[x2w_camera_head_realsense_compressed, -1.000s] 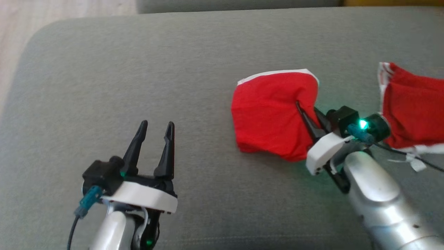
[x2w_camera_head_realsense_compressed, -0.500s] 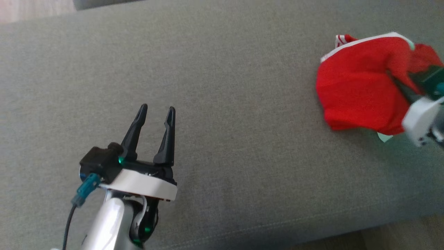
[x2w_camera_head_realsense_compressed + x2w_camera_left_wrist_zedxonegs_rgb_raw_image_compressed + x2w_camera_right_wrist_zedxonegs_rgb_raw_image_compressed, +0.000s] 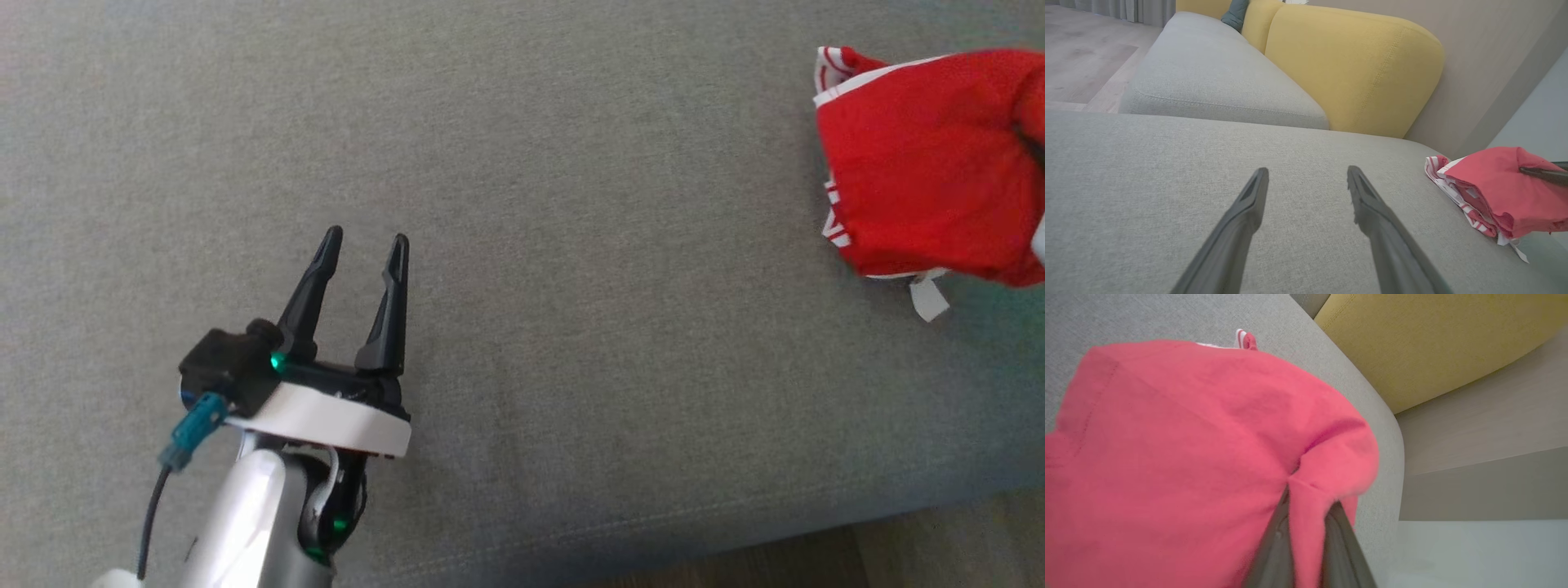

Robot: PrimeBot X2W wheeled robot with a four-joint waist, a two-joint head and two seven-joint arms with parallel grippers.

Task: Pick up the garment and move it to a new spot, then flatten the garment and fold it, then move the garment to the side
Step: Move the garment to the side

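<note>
Nearest to me, at 7 o'clock in the head view, my left gripper [image 3: 365, 237] sits over the flat grey woven sofa seat cushion [image 3: 571, 245]. Its two dark fingers are spread wide and hold nothing. From its own wrist camera they frame bare grey fabric.

Further out, at 2 o'clock in the head view, the red cloth garment with white striped trim [image 3: 922, 163] lies bunched on the same cushion, close to its right end and cut off by the picture's edge. A small white tag [image 3: 929, 298] sticks out from the bundle's near edge at about 5 o'clock. My right gripper [image 3: 1308, 506] is pinched almost closed on a fold of this garment. In the right wrist view its fingers rise from 6 o'clock and the red cloth is gathered between and over them. In the left wrist view one of those fingers shows at 3 o'clock, lying on top of the bundle.

Farthest off, in the left wrist view, a rounded mustard-yellow upholstered backrest [image 3: 1355, 69] stands at 1 o'clock. A second grey seat cushion [image 3: 1208, 81] is at 11 o'clock, and pale wooden floor [image 3: 1077, 53] is at 10 o'clock.
</note>
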